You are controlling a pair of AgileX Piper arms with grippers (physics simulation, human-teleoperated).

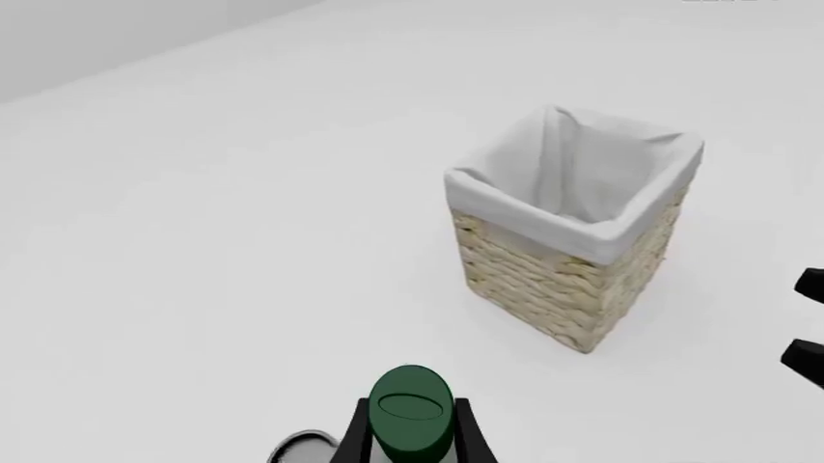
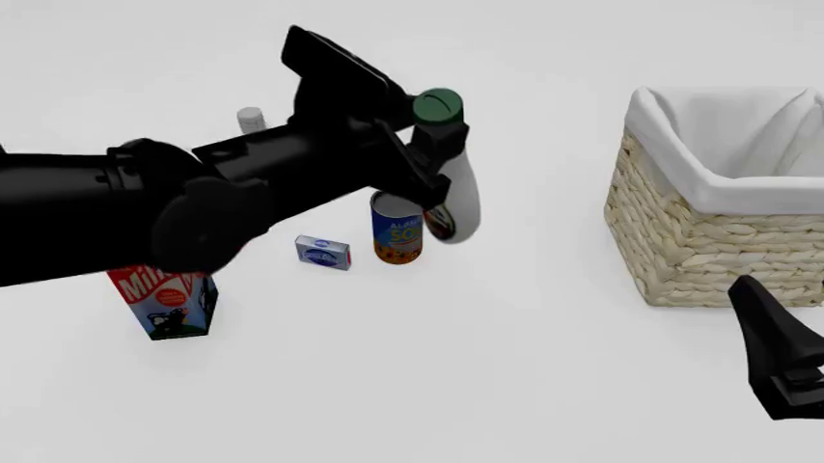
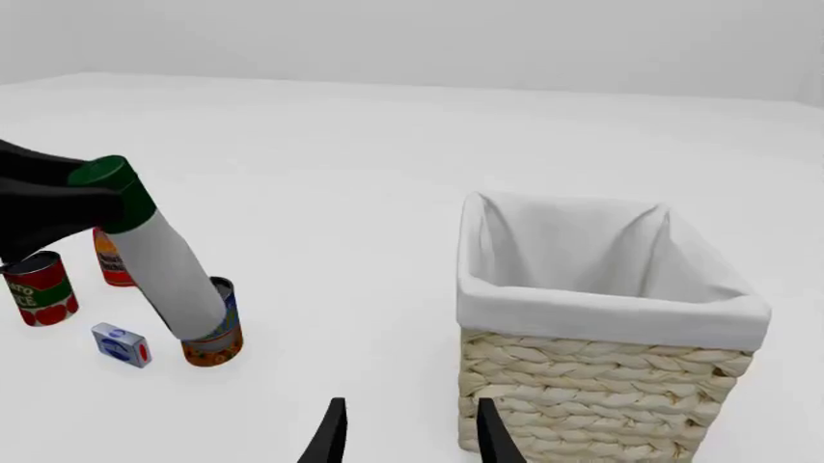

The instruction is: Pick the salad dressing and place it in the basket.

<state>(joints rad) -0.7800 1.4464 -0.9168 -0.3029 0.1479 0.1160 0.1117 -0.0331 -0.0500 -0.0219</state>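
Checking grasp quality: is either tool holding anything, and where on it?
The left tool holds the dressing bottle by its green cap, lifted and tilted. The right tool is open and holds nothing.

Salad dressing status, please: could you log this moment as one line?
left gripper: shut on dressing, lifted, tilted | basket: empty, apart | right gripper: open, idle

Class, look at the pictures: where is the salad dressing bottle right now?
In the front view the salad dressing hangs tilted in the left pincer, gripped by its green cap, just right of the blue soup can and well left of the basket.
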